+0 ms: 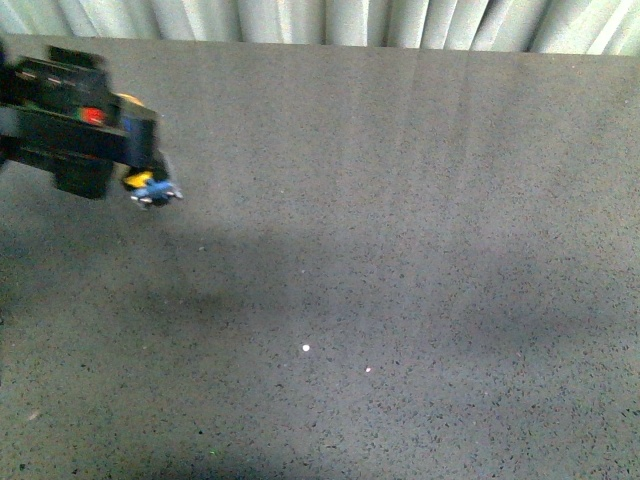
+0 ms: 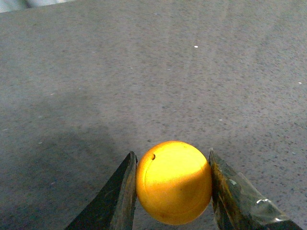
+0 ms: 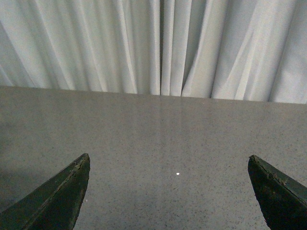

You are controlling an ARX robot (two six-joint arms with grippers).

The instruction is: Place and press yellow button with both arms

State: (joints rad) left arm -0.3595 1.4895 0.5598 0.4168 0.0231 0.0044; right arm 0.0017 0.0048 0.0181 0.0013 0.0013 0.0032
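In the front view my left arm reaches in at the far left above the grey table (image 1: 400, 250). Its gripper (image 1: 150, 175) is shut on the yellow button (image 1: 150, 188), whose blue-and-yellow base pokes out below the black fingers. The left wrist view shows the button's round yellow cap (image 2: 173, 182) squeezed between both fingers (image 2: 122, 196), held above the table surface. My right gripper (image 3: 170, 191) is open, its two dark fingertips (image 3: 62, 191) far apart with only bare table between them. The right arm is out of the front view.
A white pleated curtain (image 3: 158, 48) hangs behind the table's far edge (image 1: 400, 47). Small white specks (image 1: 306, 348) lie on the grey speckled surface near the middle.
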